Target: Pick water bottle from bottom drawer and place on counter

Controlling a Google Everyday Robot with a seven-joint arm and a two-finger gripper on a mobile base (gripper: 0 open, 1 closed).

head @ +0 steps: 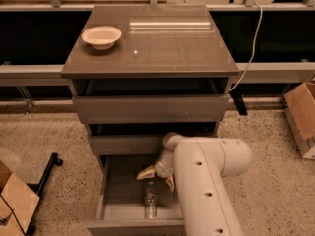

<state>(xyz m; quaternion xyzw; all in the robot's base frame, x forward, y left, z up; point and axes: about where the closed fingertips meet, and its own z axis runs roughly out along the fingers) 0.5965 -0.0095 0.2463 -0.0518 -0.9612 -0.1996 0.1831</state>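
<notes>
Clearly the step in hand is the reach into the bottom drawer (105,195), which stands pulled out at the lower centre of the frame. The water bottle (150,201) lies on its side on the drawer floor, its long axis running from the back of the drawer toward the front wall, roughly midway between the side walls. The gripper (156,180) hangs just above the bottle's far end, at the end of the white arm (206,181) that fills the lower right. Its two yellowish fingers (145,172) are spread apart with nothing between them.

To do this well, the gripper probably ought to come down with one finger on each side of the bottle, across its width rather than along it. It should close near the label band, where the body looks firmest. A round bottle lying flat is likely to roll if one finger touches first, so an even, centred descent matters.

The lift should then clear the drawers above before swinging to the counter (167,53) in the upper centre. The bare area there lies to the right of the white bowl (101,36).
</notes>
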